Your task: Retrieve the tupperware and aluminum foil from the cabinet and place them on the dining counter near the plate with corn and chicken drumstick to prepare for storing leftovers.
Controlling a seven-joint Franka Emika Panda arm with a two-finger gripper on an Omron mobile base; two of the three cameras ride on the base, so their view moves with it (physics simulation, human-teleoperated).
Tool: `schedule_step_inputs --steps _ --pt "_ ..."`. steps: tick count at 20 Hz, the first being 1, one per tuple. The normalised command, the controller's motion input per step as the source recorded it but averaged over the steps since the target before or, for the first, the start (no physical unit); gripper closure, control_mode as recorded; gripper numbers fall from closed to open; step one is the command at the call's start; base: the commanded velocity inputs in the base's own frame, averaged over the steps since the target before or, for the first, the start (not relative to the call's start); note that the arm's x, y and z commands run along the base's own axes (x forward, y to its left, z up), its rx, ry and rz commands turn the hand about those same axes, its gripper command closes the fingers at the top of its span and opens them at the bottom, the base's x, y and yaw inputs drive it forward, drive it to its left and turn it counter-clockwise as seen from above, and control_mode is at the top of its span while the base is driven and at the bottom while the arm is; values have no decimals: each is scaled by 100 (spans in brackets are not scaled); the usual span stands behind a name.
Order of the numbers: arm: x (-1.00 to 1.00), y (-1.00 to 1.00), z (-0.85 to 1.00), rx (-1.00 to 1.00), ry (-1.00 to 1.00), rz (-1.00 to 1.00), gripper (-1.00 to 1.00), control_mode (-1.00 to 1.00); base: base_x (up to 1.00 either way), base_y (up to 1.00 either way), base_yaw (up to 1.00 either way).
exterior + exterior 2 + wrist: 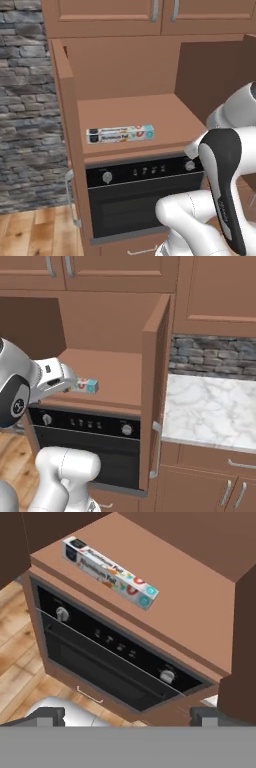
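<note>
The room is a kitchen of reddish-brown wood: a tall cabinet (130, 75) stands open above a built-in black oven (145, 195), its two doors swung wide, the left door (65, 130) edge-on in the left base view and the right door (155, 391) edge-on in the right base view. A plank wood floor (35, 232) runs beside the oven, and a grey stone wall (25, 105) rises to the left of the unit. More closed cupboards (110, 15) sit above the open bay.

The open cabinet holds one thing on its shelf (145, 112): the aluminum foil box (120, 134), a long narrow carton lying flat near the front edge, towards the shelf's left side, its long side parallel to the edge. The hand view looks down on the same box (110, 573) and on the oven's knobs (62, 613) and control strip below it (the printing on the carton reads "Aluminium Foil").

The right base view adds what the left one lacks: a white marble counter (210, 411) to the right of the cabinet, a stone backsplash (215, 358) behind it, and drawers (215, 481) underneath. There the robot's wrist covers most of the foil box, leaving one end (89, 386) showing.

The gripper (125, 714) hangs in front of and above the shelf, apart from the box; its two dark fingertips (47, 714) stand wide apart with nothing between them.
</note>
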Motion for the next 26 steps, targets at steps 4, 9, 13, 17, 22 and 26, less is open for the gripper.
schedule_step_inputs --steps 4,9,13,17,22,26 --pt "33 13 -45 0 -4 7 -100 -100 10 6 2" --pt "56 7 -47 0 0 14 -100 -100 0 0 0" --pt "64 4 -18 0 -2 14 -100 -100 0 0 0" --pt "59 1 -2 0 -3 12 -100 -100 0 0 0" --pt "81 1 0 0 0 9 -100 -100 0 0 0" --pt "89 13 -10 -6 1 8 -100 -100 0 0 0"
